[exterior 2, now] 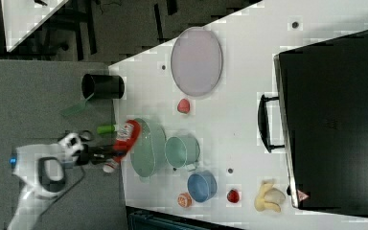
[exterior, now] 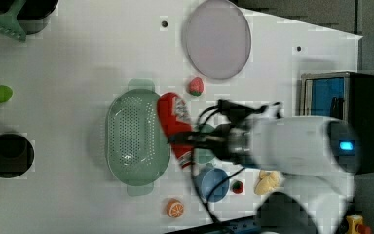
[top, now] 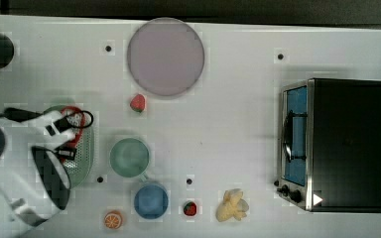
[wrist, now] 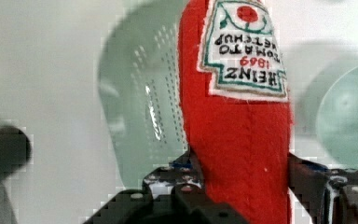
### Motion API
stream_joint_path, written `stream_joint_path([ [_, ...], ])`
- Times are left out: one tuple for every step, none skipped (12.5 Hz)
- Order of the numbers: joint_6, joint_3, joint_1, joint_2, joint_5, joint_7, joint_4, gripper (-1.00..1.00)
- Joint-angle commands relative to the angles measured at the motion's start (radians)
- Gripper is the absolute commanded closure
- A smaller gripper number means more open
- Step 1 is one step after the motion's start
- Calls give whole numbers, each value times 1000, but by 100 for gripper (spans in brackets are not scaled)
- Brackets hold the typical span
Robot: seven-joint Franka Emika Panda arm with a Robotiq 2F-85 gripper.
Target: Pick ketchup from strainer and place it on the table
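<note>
- Above the strainer's [exterior: 136,136] edge, the ketchup [exterior: 174,122] was held clear of the tray; in the left view it hung over the rim nearest the green cup [top: 129,157].
- Gripper [wrist: 242,179] fingers were clamped on the bottle's red body, one each side, with the label end pointing away from the wrist.
- Step in hand, as I read it: pick done, carry out of the strainer under way; placing not done.
- Next move called for bare table [top: 228,129], clear of the green cup, blue cup [top: 151,201] and strawberry [top: 138,103].
- Then lower it and let go.
</note>
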Motion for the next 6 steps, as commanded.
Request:
stream_joint_path([
  [-114,-64,-77,-5,3,-28,94,-17],
  [-122,-99,-92,-11,3,-66,106,-17],
  [-123,-139,-106,-14,3,-111,111,-17],
  [-123,-180,-118,-15,-1,-159,111,-17],
  [-123,-221,-125,-14,-3,-206,108,-17],
  [-123,-264,-130,-13,-3,-242,105,-17],
])
